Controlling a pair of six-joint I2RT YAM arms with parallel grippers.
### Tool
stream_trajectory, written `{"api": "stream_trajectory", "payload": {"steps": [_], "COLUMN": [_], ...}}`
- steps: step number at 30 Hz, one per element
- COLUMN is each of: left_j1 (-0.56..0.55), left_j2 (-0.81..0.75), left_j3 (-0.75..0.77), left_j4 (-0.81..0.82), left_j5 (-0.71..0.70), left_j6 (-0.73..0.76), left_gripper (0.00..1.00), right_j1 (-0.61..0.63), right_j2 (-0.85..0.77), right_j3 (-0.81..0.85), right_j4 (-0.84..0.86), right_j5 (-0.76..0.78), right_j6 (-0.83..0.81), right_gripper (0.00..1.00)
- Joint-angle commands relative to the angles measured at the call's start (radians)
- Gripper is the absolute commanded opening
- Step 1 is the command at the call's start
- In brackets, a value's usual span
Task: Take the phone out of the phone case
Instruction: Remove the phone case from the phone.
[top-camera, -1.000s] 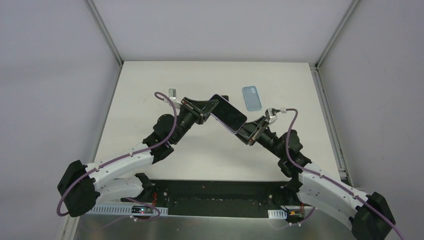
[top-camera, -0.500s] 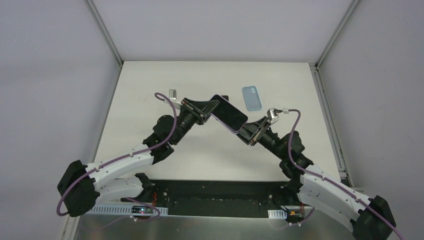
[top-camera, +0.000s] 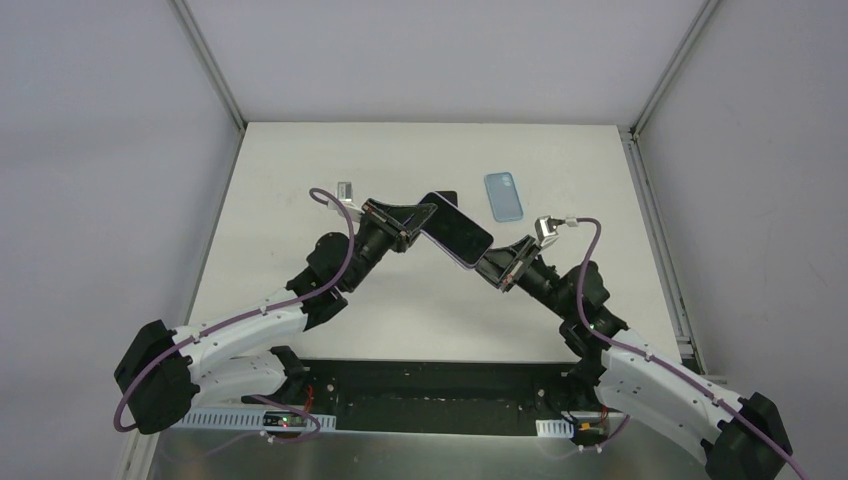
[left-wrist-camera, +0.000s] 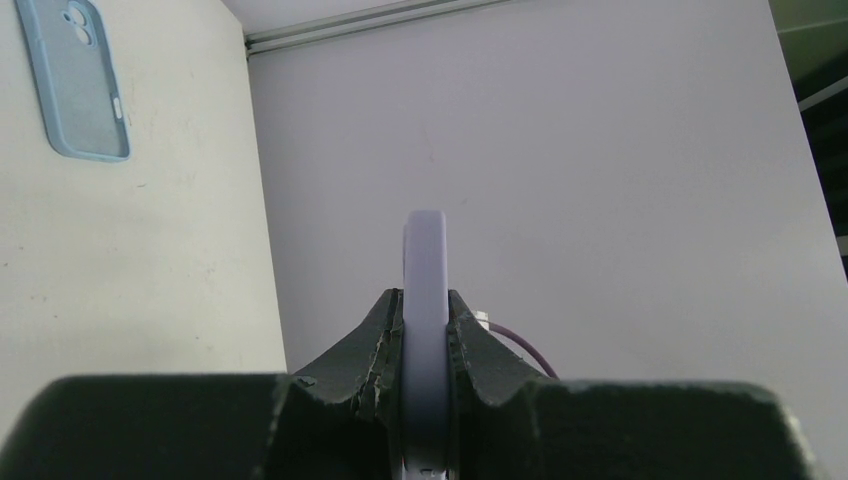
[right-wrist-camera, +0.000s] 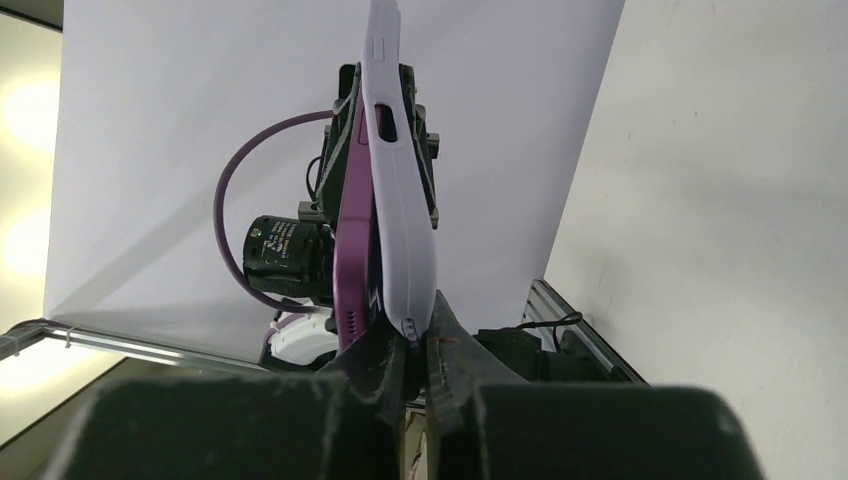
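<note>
Fingers (left-wrist-camera: 370, 345) on both phone case (left-wrist-camera: 425, 285) ends

**Non-task items in view**

1. Table (top-camera: 300, 290): white, matt top with faint scuff marks.
2. Light-blue cover (top-camera: 504, 195): lies flat on the table's far right part (camera cut-out towards the back wall), touching nothing.
3. Walls (top-camera: 430, 60): pale grey, on three sides.
4. Aluminium rails (top-camera: 210, 65): run along the corners.

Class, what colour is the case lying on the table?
Light blue case, clearest in left wrist view.
</note>
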Motion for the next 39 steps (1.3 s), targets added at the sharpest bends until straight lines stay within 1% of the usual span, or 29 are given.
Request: {"api": "stream_trajectory", "payload": {"steps": [1,3,4,6,8,14,18,23,24,26,27,29,31,35,39], "left_j1": [-0.013,-0.012,-0.012,-0.013,-0.012,-0.012,-0.013,-0.013,-0.012,-0.011,-0.011,-0.012,-0.011,-0.011,-0.011], "left_j2": [-0.021,-0.02,-0.019,-0.022,-0.027,-0.049,-0.072,-0.121,-0.131,-0.148,-0.157,-0.177,-0.204,-0.299,-0.396], "left_j3": [-0.01,-0.007,-0.005,-0.003,-0.006,-0.025,-0.026,-0.046,-0.052,-0.071,-0.078,-0.089,-0.099,-0.125,-0.111], "left_j4": [0.025,0.025,0.025,0.025,0.025,0.025,0.023,0.009,0.005,-0.005,-0.008,-0.021,-0.04,-0.139,-0.317], "left_j5": [0.02,0.028,0.032,0.037,0.04,0.032,0.045,-0.002,-0.011,-0.031,-0.042,-0.061,-0.079,-0.159,-0.234], "left_j6": [0.029,0.037,0.04,0.048,0.06,0.093,0.171,0.239,0.248,0.265,0.274,0.298,0.334,0.418,0.515], "left_gripper": [0.11,0.24,0.29,0.34,0.38,0.46,0.49,0.55,0.56,0.66,0.7,0.73,0.74,0.77,0.78], "right_j1": [-0.006,-0.006,-0.007,-0.006,-0.006,-0.009,-0.011,-0.011,-0.01,-0.012,-0.012,-0.014,-0.017,-0.029,-0.036], "right_j2": [-0.032,-0.035,-0.035,-0.037,-0.041,-0.054,-0.057,-0.076,-0.081,-0.09,-0.093,-0.1,-0.112,-0.163,-0.238], "right_j3": [0.069,0.069,0.07,0.071,0.072,0.061,0.064,0.067,0.067,0.07,0.072,0.071,0.065,0.055,0.056], "right_j4": [0.09,0.087,0.087,0.085,0.08,0.075,0.075,0.074,0.07,0.057,0.052,0.043,0.029,-0.035,-0.151], "right_j5": [-0.011,-0.016,-0.02,-0.023,-0.026,-0.028,-0.039,-0.054,-0.056,-0.06,-0.063,-0.071,-0.079,-0.089,-0.073], "right_j6": [-0.026,-0.028,-0.028,-0.03,-0.029,-0.028,-0.017,-0.009,-0.008,-0.01,-0.011,-0.016,-0.021,-0.051,-0.107], "right_gripper": [0.0,0.0,0.0,0.0,0.0,0.0,0.0,0.0,0.0,0.0,0.0,0.0,0.0,0.0,0.0]}}
